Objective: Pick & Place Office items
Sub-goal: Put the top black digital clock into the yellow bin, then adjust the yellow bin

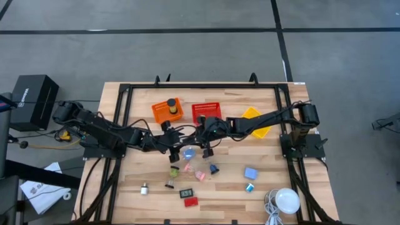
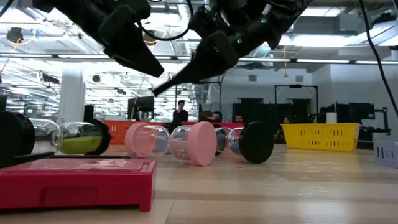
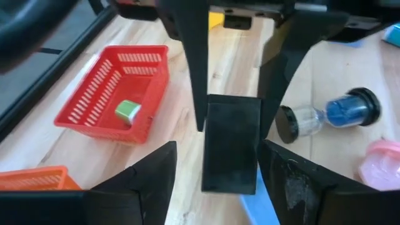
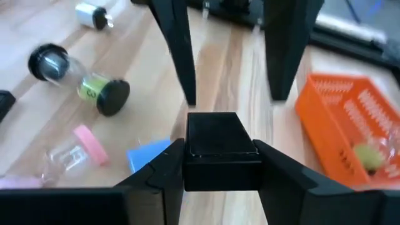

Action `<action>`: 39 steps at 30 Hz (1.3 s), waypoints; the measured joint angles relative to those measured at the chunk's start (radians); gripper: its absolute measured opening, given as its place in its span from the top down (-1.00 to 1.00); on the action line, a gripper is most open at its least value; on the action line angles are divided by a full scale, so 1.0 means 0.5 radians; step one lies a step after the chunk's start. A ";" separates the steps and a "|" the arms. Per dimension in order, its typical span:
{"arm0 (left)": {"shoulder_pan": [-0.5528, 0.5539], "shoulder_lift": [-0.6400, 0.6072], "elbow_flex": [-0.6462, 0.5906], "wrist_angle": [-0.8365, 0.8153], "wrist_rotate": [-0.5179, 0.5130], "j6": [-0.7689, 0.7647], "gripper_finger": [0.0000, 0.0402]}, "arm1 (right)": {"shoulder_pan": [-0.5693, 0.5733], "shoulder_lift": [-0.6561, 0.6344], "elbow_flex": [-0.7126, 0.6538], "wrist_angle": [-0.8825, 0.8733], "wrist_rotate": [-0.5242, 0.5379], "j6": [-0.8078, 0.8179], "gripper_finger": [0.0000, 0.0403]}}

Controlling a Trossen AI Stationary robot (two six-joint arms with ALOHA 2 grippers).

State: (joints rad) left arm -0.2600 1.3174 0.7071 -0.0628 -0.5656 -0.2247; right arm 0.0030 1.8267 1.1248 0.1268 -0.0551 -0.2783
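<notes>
- Mid-table, above the scattered office items, the two arms meet nose to nose over a single black block (image 3: pixel 230 140), seemingly for a handover.
- The right gripper (image 4: pixel 219 149) pinches the block, both fingers pressed flat to its sides; that squeeze appears to be all that keeps it off the wood.
- The left gripper (image 1: pixel 173 150) faces it with fingers spread wider than the block, straddling it with a gap on at least one side. It looks poised to take over, not yet to bear the load.
- Why pass it across? My guess is that the block is bound for a basket the left arm reaches more easily. The orange basket (image 1: pixel 167 110) and the red basket (image 3: pixel 115 94) sit just behind the meeting point, and the yellow basket (image 1: pixel 256 122) lies under the right arm.
- The red basket already holds a green cube (image 3: pixel 127 111), and something small lies in the orange one.
- Much remains on the wood: a blue-filled cylinder (image 3: pixel 331 115), a green-filled one (image 4: pixel 94 87), a pink-capped one (image 2: pixel 193 143), a blue block (image 1: pixel 250 173) and a flat red rectangle (image 2: pixel 74 180) nearest the front edge.
- A white dome (image 1: pixel 287 201) with its cable sits at the front right corner, apart from the sorting.
</notes>
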 joint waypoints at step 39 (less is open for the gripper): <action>-0.001 -0.001 0.000 0.060 -0.037 -0.046 -0.19 | -0.165 -0.756 -0.125 -1.934 0.479 0.557 0.28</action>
State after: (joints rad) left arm -0.2604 1.3170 0.7071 -0.0326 -0.5838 -0.2478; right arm -0.0796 1.4486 1.0622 -0.8405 0.1846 0.0004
